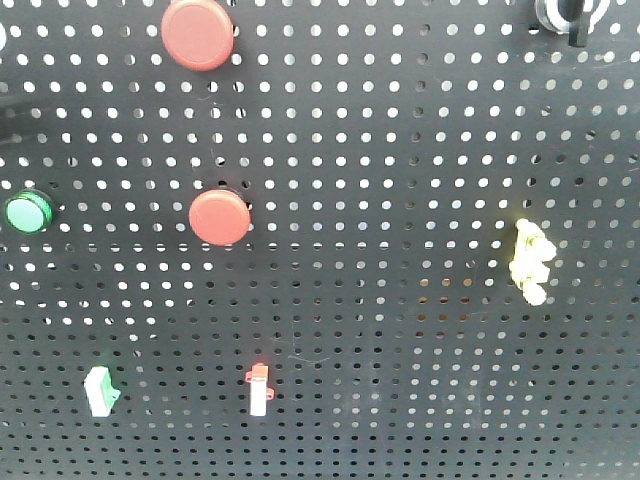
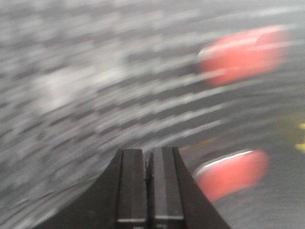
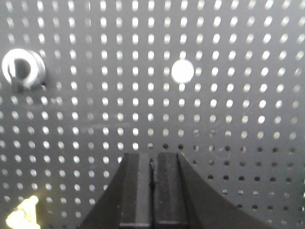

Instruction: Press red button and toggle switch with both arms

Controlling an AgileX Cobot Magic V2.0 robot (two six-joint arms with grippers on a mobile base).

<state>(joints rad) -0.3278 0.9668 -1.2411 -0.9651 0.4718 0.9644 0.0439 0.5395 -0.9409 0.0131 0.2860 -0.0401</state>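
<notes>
Two red buttons sit on the black pegboard (image 1: 400, 150): one at the top (image 1: 198, 33) and one in the middle left (image 1: 219, 217). The toggle switch (image 1: 572, 14) is at the top right edge, with its black lever pointing down. No arm shows in the front view. My left gripper (image 2: 147, 153) is shut and empty; its view is motion-blurred, with one red button up right (image 2: 243, 53) and another close to its right (image 2: 233, 172). My right gripper (image 3: 153, 156) is shut and empty, facing the board; the toggle switch (image 3: 21, 69) is up left of it.
A green button (image 1: 28, 212) sits at the left. A yellow clip-like piece (image 1: 530, 262) is at the right, also at the lower left of the right wrist view (image 3: 21, 214). Two small white tabs, green-tipped (image 1: 100, 391) and red-tipped (image 1: 259, 389), are low on the board.
</notes>
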